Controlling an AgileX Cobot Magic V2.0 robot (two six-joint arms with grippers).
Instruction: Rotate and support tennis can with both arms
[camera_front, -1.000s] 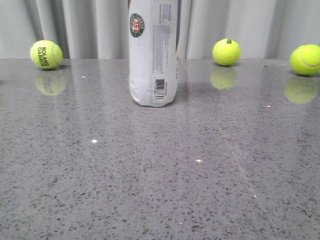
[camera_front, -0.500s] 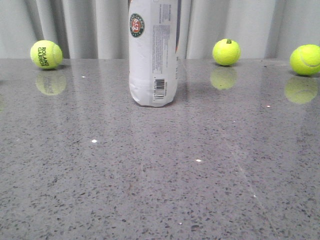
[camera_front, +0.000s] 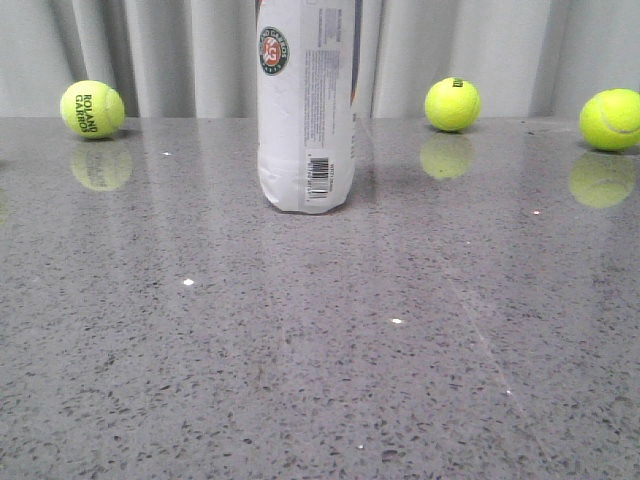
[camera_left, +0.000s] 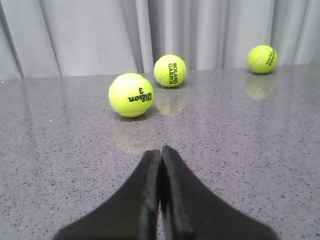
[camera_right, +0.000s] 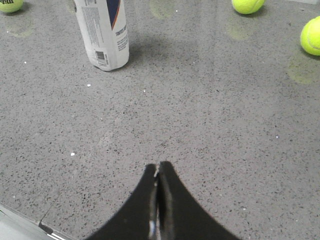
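a tennis can stands upright on a grey speckled desk, toward the far middle of the front view, its top cut off by the frame. its white label faces forward, with a round green-red logo near the upper left and a barcode low down by the base. in the right wrist view the same can shows a navy-and-orange band on its side. nothing touches the can; it balances on its own base.

three yellow-green tennis balls lie along the back edge in the front view: one far left, one right of the can, one at the far right. all sit well apart from the can, before a pale curtain.

neither arm appears in the front view. the left tool has its dark fingers pressed together, holding nothing, low over the desk and facing a cluster of balls, not the can. the right tool is likewise pressed together and empty, hanging above bare desk with the can well ahead of it.

judging by this, the task has barely begun: both tools would need to spread apart and approach the can before any turning or steadying.
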